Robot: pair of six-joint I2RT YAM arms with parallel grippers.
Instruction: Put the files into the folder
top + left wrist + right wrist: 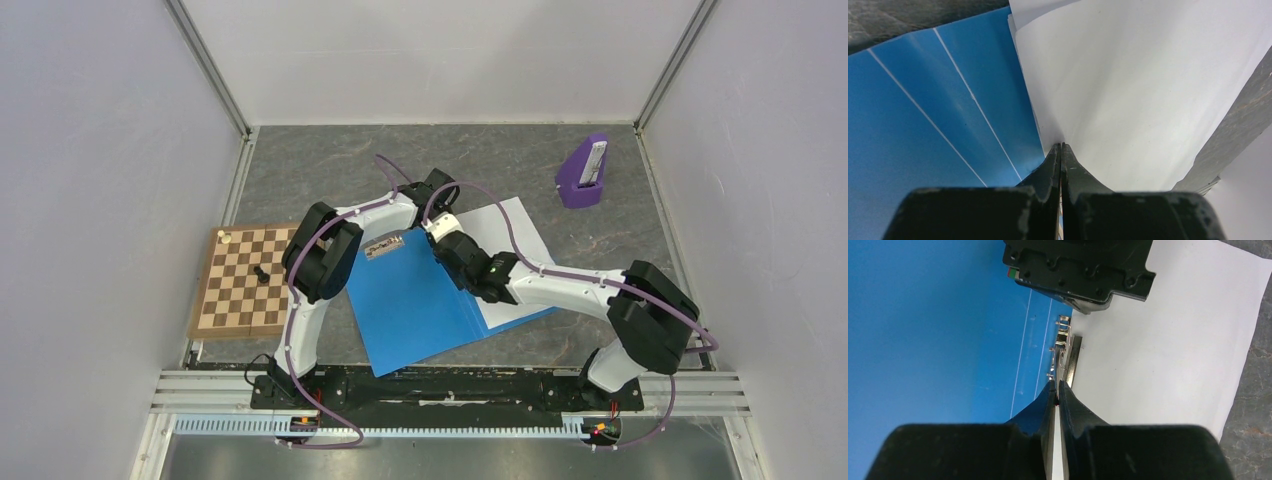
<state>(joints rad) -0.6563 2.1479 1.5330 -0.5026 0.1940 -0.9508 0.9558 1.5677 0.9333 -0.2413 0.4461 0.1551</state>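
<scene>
The blue folder [420, 310] lies mid-bench, white files [510, 235] at its 2 o'clock. The left tool [1061, 146] is pinched shut at the edge of the white files; the right tool [1056, 385], nearly closed, is at the folder's metal clip. The clip may slip free, or sheets crease underneath.

Bright-blue folder [415, 305] scored with thin pale lines, plain white files [515, 235], brown-and-cream checked chessboard [240, 282] carrying one black piece [260, 273], purple holder [583, 175], mottled grey worktop [320, 160], white arms with black joints and purple cables
</scene>
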